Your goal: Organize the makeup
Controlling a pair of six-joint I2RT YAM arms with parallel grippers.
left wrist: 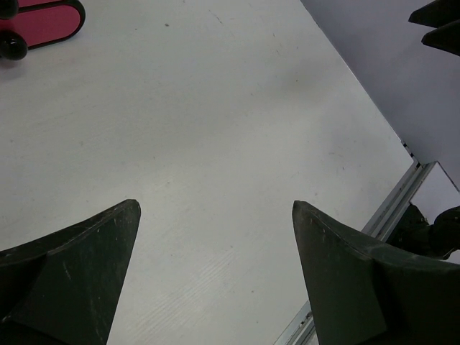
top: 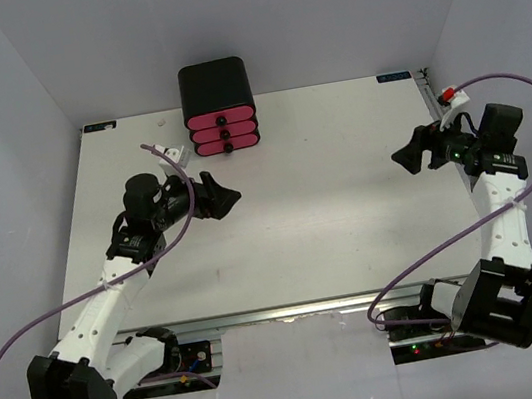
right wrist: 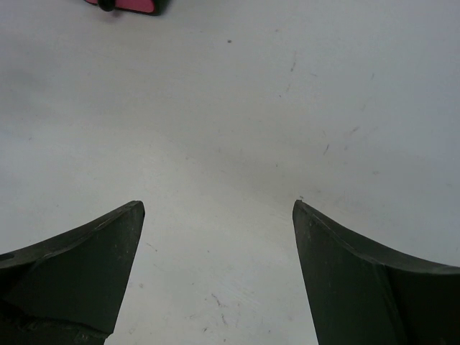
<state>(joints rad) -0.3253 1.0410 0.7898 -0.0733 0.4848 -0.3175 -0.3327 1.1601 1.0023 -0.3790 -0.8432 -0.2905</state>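
No makeup shows in any view. My left gripper point(top: 228, 198) hovers over the white table point(top: 320, 221), left of the middle and just in front of the drawer box; its jaws stand wide open with nothing between them point(left wrist: 215, 205). My right gripper point(top: 403, 157) hangs near the table's right edge, pointing left. It is open too, and only bare table shows between its fingers point(right wrist: 218, 203).
A black box point(top: 215, 88) with three shut pink drawers point(top: 223, 132) stands at the back, left of centre; a drawer front shows in the left wrist view point(left wrist: 43, 18). A metal rail point(top: 464, 168) runs along the table's right edge. White walls enclose three sides.
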